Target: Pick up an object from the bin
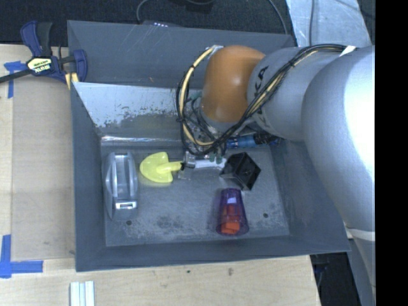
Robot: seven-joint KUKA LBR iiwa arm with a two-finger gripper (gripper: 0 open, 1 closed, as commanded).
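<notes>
Camera view. The arm's grey body and the orange wrist cover (226,85) hide the right rear of the bin (185,231). Looped yellow and black cables (187,97) hang over the wrist and screen most of the tool.

The gripper (191,165) is low over the floor at mid-bin. Its tip is at the right end of a yellow-green plastic scoop (156,169), touching it or just short of it. Whether the gripper is open or closed cannot be told, nor whether it has hold of anything.

The scoop is matte, with a rounded blade to the left and a short stub to the right. It lies flat, left of centre.

- Clear plastic dispenser-like piece (121,182): glossy, rounded, near the left wall, just beside the scoop.
- Small black block (243,169): angular, right of the gripper, partly under the wrist.
- Translucent purple item with an orange lower end (231,212): near the front wall. Its kind is unclear.
- Blue piece (260,140): mostly covered by the arm.

The bin floor is scuffed grey metal.
</notes>
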